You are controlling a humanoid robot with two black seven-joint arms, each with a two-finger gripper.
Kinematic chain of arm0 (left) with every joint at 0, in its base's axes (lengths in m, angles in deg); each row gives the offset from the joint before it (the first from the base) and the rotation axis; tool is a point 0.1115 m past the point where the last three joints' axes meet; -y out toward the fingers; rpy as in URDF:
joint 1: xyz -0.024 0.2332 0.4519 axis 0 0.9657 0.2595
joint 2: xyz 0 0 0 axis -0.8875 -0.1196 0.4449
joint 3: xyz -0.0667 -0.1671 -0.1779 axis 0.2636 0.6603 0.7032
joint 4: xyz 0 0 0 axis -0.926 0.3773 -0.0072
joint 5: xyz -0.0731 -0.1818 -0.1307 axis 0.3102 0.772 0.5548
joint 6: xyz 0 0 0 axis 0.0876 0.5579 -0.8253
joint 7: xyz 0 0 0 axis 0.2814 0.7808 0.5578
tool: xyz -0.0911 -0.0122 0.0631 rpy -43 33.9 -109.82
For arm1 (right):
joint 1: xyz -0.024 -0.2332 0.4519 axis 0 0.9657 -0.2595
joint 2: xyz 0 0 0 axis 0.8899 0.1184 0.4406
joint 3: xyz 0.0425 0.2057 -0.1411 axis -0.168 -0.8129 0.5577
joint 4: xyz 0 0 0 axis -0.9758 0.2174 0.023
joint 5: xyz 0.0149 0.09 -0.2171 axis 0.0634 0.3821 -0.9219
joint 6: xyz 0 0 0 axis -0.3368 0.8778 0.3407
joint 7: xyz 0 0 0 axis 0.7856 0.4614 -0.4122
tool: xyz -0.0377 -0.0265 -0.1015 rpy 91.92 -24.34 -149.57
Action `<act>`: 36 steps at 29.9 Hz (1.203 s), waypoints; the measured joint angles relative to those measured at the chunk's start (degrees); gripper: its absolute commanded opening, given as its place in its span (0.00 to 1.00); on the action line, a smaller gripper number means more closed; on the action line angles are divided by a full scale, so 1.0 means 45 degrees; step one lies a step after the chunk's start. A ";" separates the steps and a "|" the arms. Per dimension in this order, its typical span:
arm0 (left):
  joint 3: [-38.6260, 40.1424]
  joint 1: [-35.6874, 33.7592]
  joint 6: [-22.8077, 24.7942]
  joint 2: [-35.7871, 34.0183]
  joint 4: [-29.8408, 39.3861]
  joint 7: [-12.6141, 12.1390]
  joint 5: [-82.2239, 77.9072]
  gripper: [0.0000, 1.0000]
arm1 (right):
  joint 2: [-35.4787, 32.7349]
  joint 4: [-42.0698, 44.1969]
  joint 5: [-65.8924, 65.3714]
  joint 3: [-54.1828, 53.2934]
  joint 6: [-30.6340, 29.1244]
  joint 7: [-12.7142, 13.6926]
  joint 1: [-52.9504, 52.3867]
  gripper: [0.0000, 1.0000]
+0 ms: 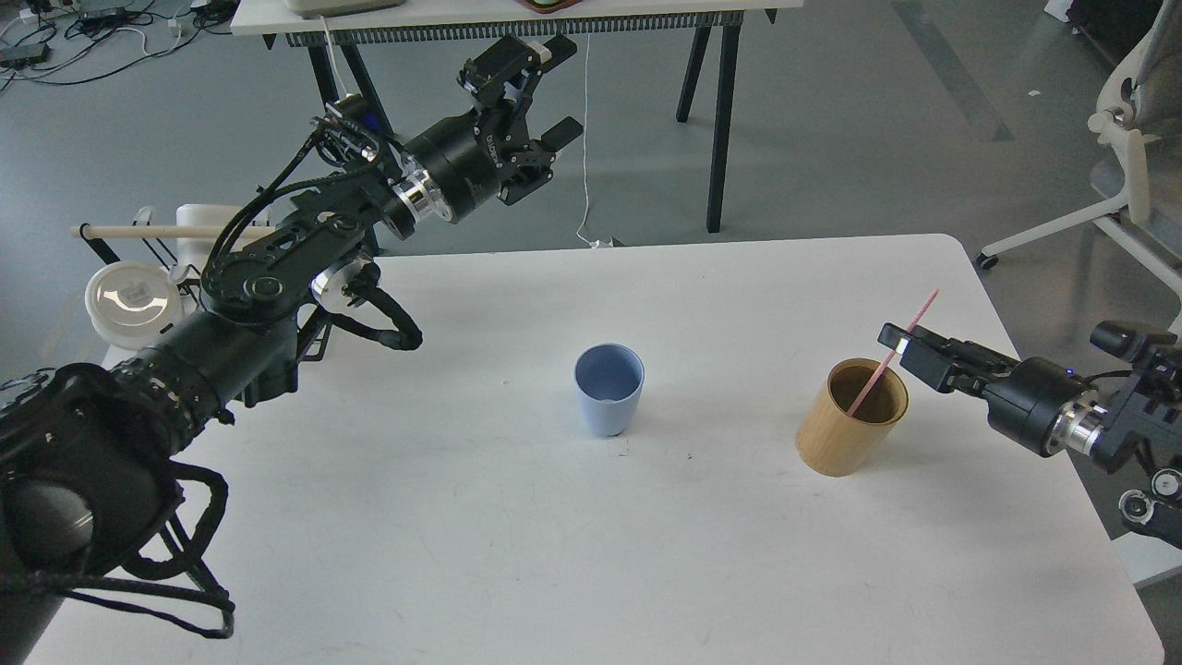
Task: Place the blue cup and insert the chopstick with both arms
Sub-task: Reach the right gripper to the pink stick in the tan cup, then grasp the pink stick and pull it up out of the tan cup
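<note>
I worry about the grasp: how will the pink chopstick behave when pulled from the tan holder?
The chopstick looks thin and straight, so probably stiff and very light. Its narrow shaft may slip or pivot between the right gripper fingers. It leans loosely in the tan holder, so it should lift freely.

Left arm up high, right arm reaching in low

The left arm point(277, 277) stretches up and away, its gripper point(540, 97) raised with fingers spread apart. The right arm point(1062, 416) comes in from the right edge, its gripper point(900, 346) pointing left; can't really tell how its fingers sit.
</note>
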 measured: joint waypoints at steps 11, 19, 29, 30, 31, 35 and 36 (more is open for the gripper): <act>0.0008 0.0098 0.0000 -0.0009 -0.0019 0.0000 0.0001 0.99 | 0.0007 -0.0054 -0.0010 0.0000 0.0000 0.0000 -0.0020 0.15; 0.0018 0.0106 0.0000 0.0020 -0.0016 0.0000 0.0001 0.99 | 0.0005 -0.0124 -0.0009 -0.0001 0.0000 -0.0001 -0.0060 0.04; 0.0016 0.0205 0.0000 0.0093 -0.0010 0.0000 0.0001 0.99 | -0.0647 -0.0934 0.0032 -0.0086 -0.0031 -0.0001 -0.0174 0.01; 0.0016 0.0211 0.0000 0.0095 -0.0010 0.0000 0.0001 0.99 | -0.0764 -0.1070 0.0038 -0.0102 -0.0033 -0.0001 -0.0207 0.00; 0.0016 0.0213 0.0000 0.0102 -0.0010 0.0000 0.0001 0.99 | -0.0903 -0.1208 0.0047 -0.0108 -0.0042 -0.0001 -0.0283 0.00; 0.0016 0.0217 0.0000 0.0132 -0.0011 0.0000 0.0001 0.99 | -0.1584 -0.1785 0.0096 -0.0139 -0.0095 -0.0001 -0.0588 0.00; 0.0016 0.0218 0.0000 0.0134 -0.0014 0.0000 0.0001 0.99 | -0.1799 -0.1984 0.0101 -0.0160 -0.0105 -0.0002 -0.0666 0.00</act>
